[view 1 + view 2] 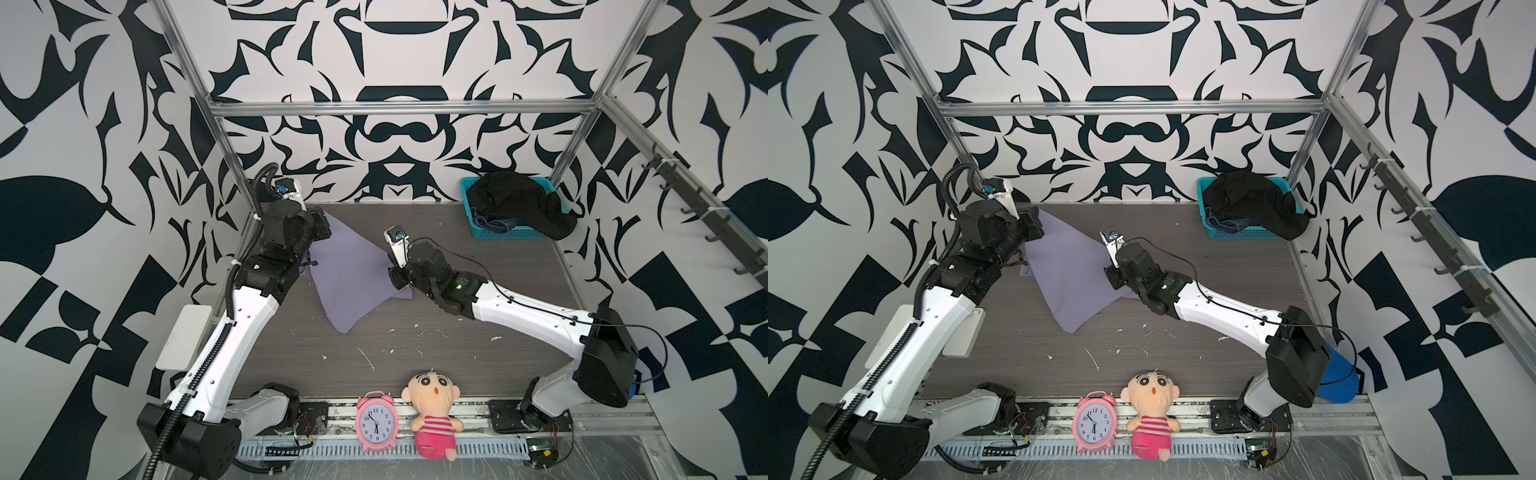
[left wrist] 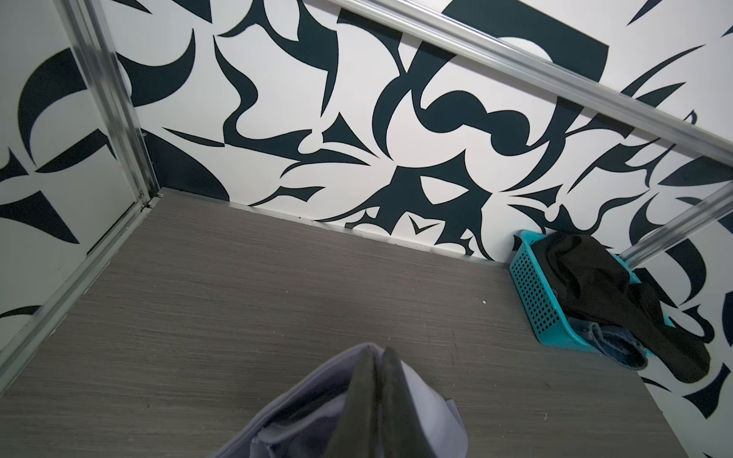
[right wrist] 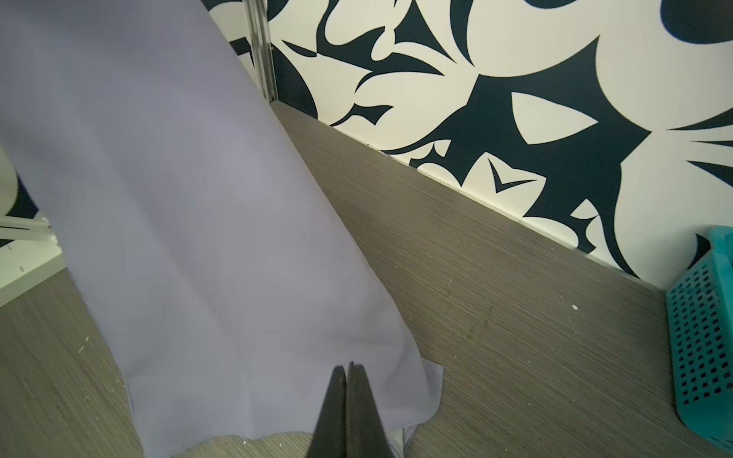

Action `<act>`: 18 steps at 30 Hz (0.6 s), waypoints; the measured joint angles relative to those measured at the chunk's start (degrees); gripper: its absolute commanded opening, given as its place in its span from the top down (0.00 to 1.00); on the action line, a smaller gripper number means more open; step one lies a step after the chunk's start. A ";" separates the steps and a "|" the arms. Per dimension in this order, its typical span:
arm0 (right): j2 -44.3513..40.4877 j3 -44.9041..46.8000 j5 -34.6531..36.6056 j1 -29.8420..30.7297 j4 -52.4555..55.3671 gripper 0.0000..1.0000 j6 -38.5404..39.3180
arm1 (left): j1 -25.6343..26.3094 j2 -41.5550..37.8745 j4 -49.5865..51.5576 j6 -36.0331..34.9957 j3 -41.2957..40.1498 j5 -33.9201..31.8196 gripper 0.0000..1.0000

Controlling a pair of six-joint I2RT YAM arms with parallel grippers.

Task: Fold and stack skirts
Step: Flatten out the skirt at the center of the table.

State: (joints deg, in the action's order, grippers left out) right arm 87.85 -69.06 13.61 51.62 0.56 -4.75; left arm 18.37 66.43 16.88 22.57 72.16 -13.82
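The left fingers [image 2: 357, 404] and right fingers [image 3: 331, 416] each pinch the lavender skirt [image 1: 353, 274], which stretches between them over the surface [image 1: 415, 361].

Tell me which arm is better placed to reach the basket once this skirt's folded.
Probably right: the right gripper is nearer the teal basket in the far right corner. The left gripper sits far left; both are shut on the lavender skirt.
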 measured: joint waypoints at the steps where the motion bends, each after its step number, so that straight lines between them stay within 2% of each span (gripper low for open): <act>1: 0.26 -0.44 -1.51 -0.09 -0.07 0.77 -0.42 | 0.00 0.33 0.09 0.20 0.61 -0.02 1.00; 2: 0.72 -0.44 -2.89 0.17 -0.63 0.67 -1.27 | 0.00 0.81 0.07 0.46 1.18 -0.02 1.00; 6: 7.10 0.87 -5.18 4.72 -6.84 0.55 -3.56 | 0.00 2.51 -1.33 1.22 1.27 0.00 1.00; 12: 27.26 0.00 -3.02 13.94 -14.58 0.28 -5.75 | -0.09 4.96 -5.27 1.57 -1.31 -0.52 1.00; 13: 30.29 -0.59 -2.78 14.88 -14.82 0.20 -6.12 | -0.22 5.49 -5.55 1.57 -1.60 -0.68 1.00; 14: 32.83 -1.22 -2.36 15.54 -15.04 0.05 -6.45 | -0.39 6.10 -5.81 1.57 -1.88 -0.81 1.00; 18: 35.15 -3.41 0.00 17.38 -19.37 0.03 -5.44 | -1.70 8.46 -7.52 1.62 -2.95 -1.20 1.00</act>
State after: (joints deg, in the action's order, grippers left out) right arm 123.00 -72.47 13.61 68.99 -18.81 -10.20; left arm 16.67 74.89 9.37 24.18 69.21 -15.03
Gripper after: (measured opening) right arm 0.964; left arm 0.056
